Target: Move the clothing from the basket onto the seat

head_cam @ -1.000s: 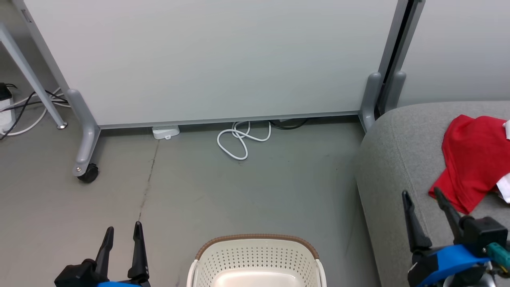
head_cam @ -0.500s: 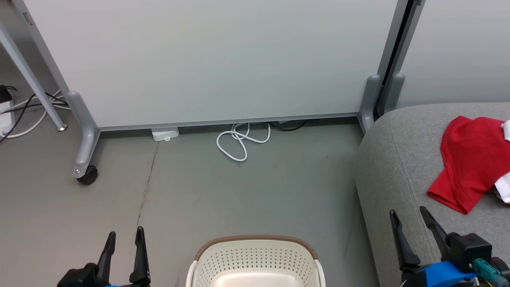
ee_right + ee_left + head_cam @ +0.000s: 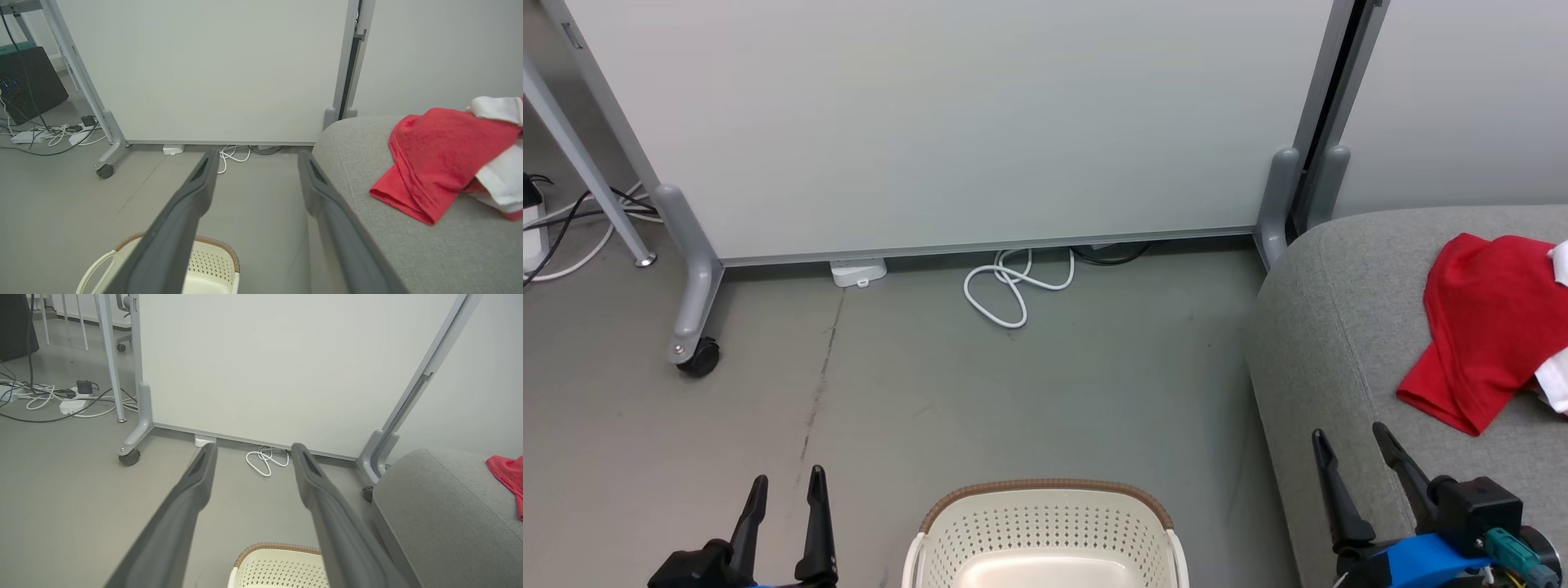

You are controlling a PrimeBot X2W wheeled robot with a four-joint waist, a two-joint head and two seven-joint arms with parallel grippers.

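Observation:
Red clothing (image 3: pixel 1482 327) with white panels lies crumpled on the grey seat (image 3: pixel 1331 327) at the right; it also shows as clothing (image 3: pixel 437 157) on the seat (image 3: pixel 367 143) and as a red edge of clothing (image 3: pixel 510 475). The cream basket (image 3: pixel 1045 531) with a brown rim stands on the floor at the bottom centre, and the part of its inside that shows is bare. My right gripper (image 3: pixel 1349 441) is open over the seat's near left edge, short of the clothing. My left gripper (image 3: pixel 787 482) is open above the floor, left of the basket (image 3: pixel 278 565).
A wheeled white partition (image 3: pixel 947 122) stands behind, with a caster (image 3: pixel 698 357) at the left. A coiled white cable (image 3: pixel 1013 290) and a small white box (image 3: pixel 858 271) lie at its foot. More cables and a power strip (image 3: pixel 71 406) lie at the far left.
My right gripper has drawn back and down, away from the red clothing, staying open. The left gripper has sunk slightly lower in the head view. The clothing lies unmoved.

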